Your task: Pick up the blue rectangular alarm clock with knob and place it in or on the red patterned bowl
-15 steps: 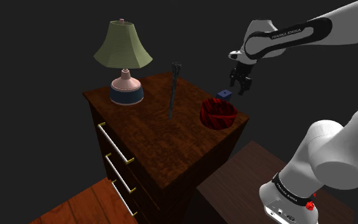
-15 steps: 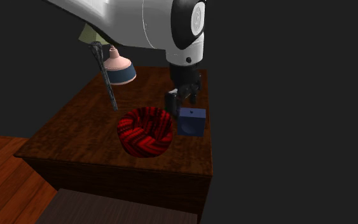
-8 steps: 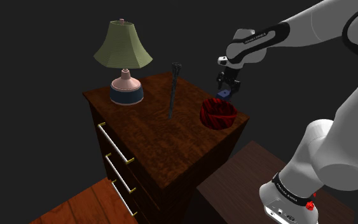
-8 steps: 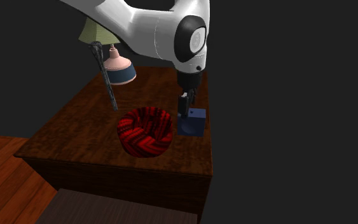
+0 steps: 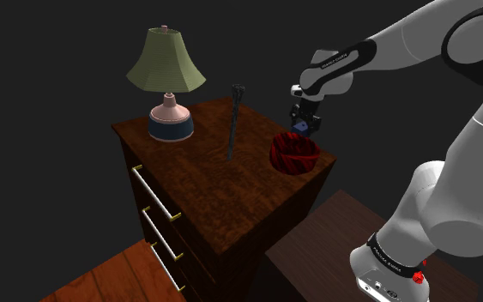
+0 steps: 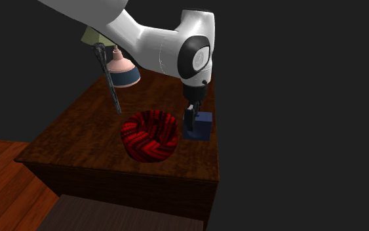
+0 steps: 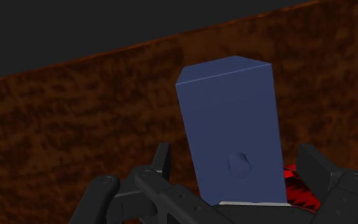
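Tool [image 7: 237,153] has dropped around the blue clock [image 7: 231,121] — jaws apart.

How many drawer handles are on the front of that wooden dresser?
3, all white bar handles with gold ends on the dark wooden dresser's front in the shoulder view: the top handle, the middle handle, the bottom handle. Lower ones may be hidden.

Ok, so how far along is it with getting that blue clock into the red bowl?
Approach looks done: the black gripper straddles the blue rectangular alarm clock, fingers open, not clasping it. Grasping is in hand. The clock stands on the brown wooden dresser, so closing, lifting and placing into the empty red patterned bowl beside it remain.
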